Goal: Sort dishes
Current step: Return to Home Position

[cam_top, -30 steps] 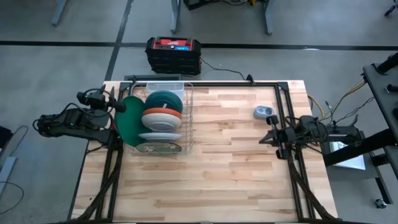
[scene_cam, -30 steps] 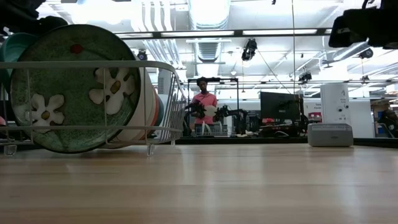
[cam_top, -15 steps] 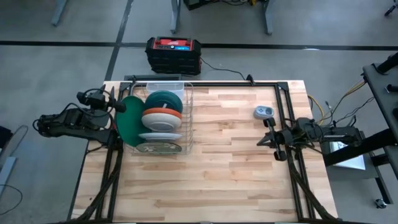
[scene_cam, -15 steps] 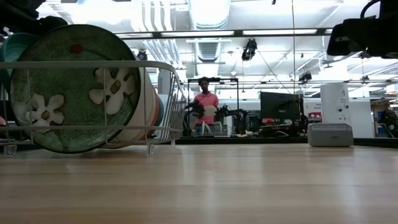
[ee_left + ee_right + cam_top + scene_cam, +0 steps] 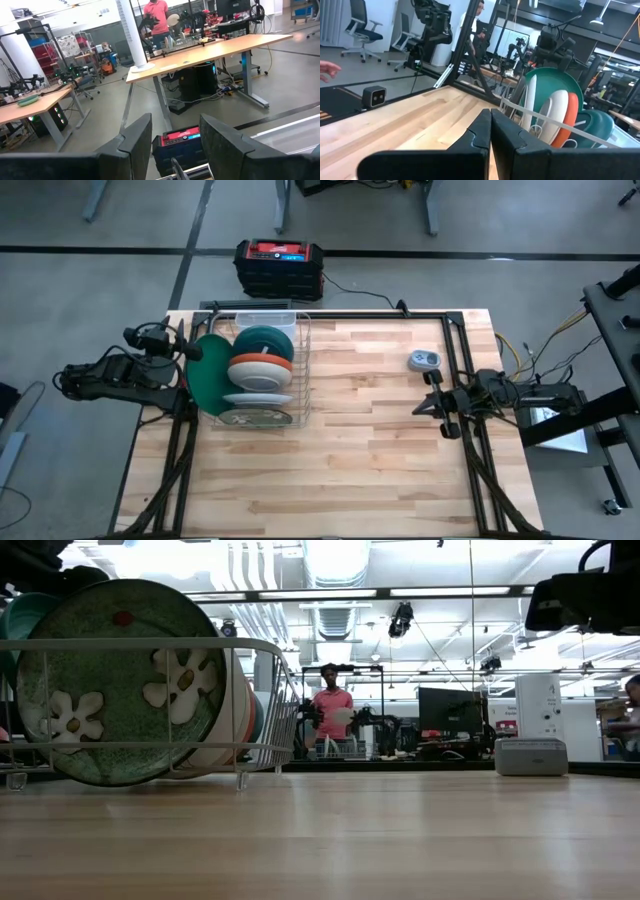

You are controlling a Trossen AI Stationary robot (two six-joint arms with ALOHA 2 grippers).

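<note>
Left gripper [image 5: 176, 122]: fingers spread apart with nothing between them. It sits at the table's left edge, close to the rim of the large dark green plate, and its arm reaches in from outside the table.
Right gripper [image 5: 490, 116]: fingers pressed together, holding nothing. It hangs at the table's right edge, pointed toward the wire rack and well apart from it.
Table [image 5: 350, 480]: pale wooden block top inside a black frame.
Wire rack [image 5: 303, 370]: silver, standing on the far left part of the table. Every dish in view is gathered at it.
Large dark green plate [image 5: 203, 385]: on edge at the rack's left side. Whether it stands inside or outside the wires cannot be told.
Teal-green plate [image 5: 265, 340]: on edge at the rack's far end.
Orange dish [image 5: 284, 365]: only its rim shows, just on the near side of the teal-green plate.
White bowl [image 5: 252, 372]: just beside the orange dish, on its near side.
White plate [image 5: 258, 397]: on edge, between the white bowl and the flowered plate.
Flowered plate [image 5: 110, 680]: green, speckled, with white flowers. It stands on edge and tilted at the rack's near end.
Grey round device [image 5: 425, 361]: lying on the table near the right gripper, on its far side.
Black-and-red box [image 5: 280, 265]: on the floor beyond the table's far edge.
Person [image 5: 331, 705]: in a red shirt, standing among benches in the room behind.
</note>
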